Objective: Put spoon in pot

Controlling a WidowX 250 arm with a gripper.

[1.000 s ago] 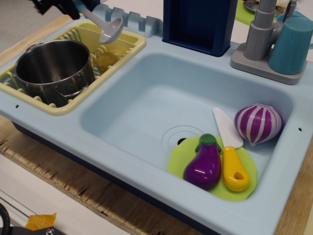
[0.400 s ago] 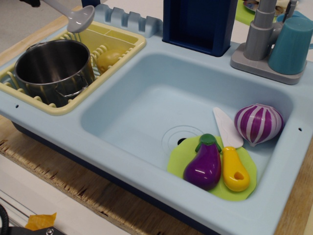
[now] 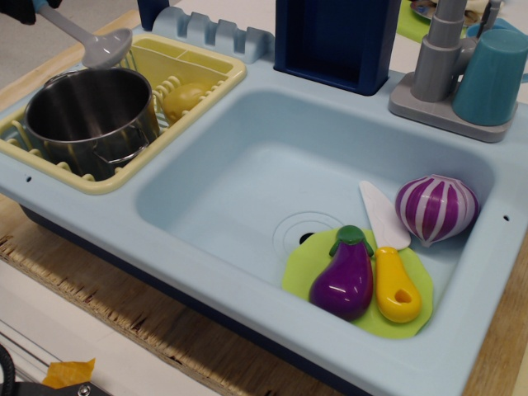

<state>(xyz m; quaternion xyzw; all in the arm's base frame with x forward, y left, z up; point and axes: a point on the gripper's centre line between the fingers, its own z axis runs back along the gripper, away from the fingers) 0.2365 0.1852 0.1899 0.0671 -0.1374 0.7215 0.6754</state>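
Note:
The shiny steel pot (image 3: 89, 115) stands in the yellow dish rack (image 3: 202, 78) at the left of the toy sink unit. The grey spoon (image 3: 95, 43) hangs in the air just above the pot's far rim, bowl end down to the right. Its shaft runs up to the top left corner, where a dark part of my gripper (image 3: 23, 8) holds its handle end. Most of the gripper is out of frame, and the spoon's blue handle end barely shows.
A yellow toy food (image 3: 183, 99) lies in the rack beside the pot. The sink basin (image 3: 247, 181) holds a green plate (image 3: 301, 268) with an eggplant (image 3: 344, 275), a yellow-handled knife (image 3: 389, 260) and a purple onion (image 3: 436, 206). A grey tap (image 3: 441, 49) and teal cup (image 3: 493, 76) stand at back right.
The spoon and gripper have moved left and down, from over the rack's back edge to just above the pot's far rim.

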